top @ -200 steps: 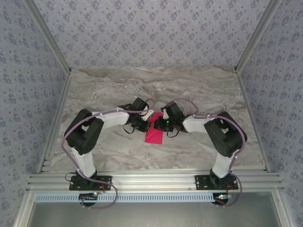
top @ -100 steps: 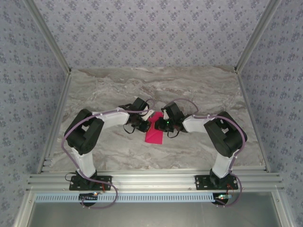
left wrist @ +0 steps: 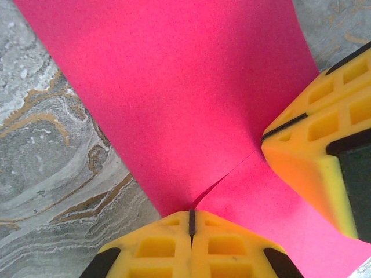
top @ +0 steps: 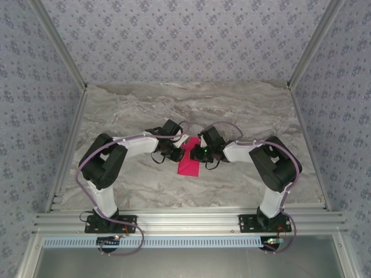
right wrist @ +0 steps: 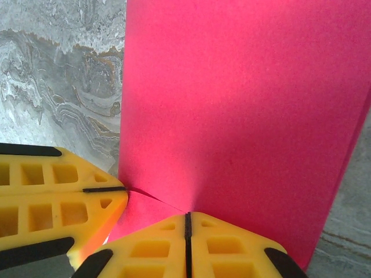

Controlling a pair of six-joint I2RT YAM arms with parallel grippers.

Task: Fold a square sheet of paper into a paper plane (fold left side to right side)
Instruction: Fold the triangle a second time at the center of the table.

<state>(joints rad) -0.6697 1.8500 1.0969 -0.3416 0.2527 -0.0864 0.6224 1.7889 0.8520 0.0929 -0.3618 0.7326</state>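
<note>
The square sheet of paper [top: 189, 164], bright magenta-pink and folded into a narrower creased shape, lies on the marble table between the two arms. My left gripper [top: 179, 153] and right gripper [top: 197, 154] meet over its far half. In the left wrist view my left gripper [left wrist: 191, 215] is shut, with a raised paper [left wrist: 174, 98] edge running into the seam of its jaws. That same lifted edge leads to my right gripper [right wrist: 186, 217], also shut on the paper [right wrist: 243, 104]. The right gripper's fingers [left wrist: 313, 150] show in the left wrist view, the left's fingers [right wrist: 58, 202] in the right wrist view.
The marble table [top: 145, 110] stretches out behind and beside the paper. Patterned walls and aluminium frame rails [top: 185, 220] enclose it. Both arm bases sit at the near edge.
The right wrist has shifted very slightly, baring a bit more of the paper's far tip. The left arm and the paper's near point stay put.
</note>
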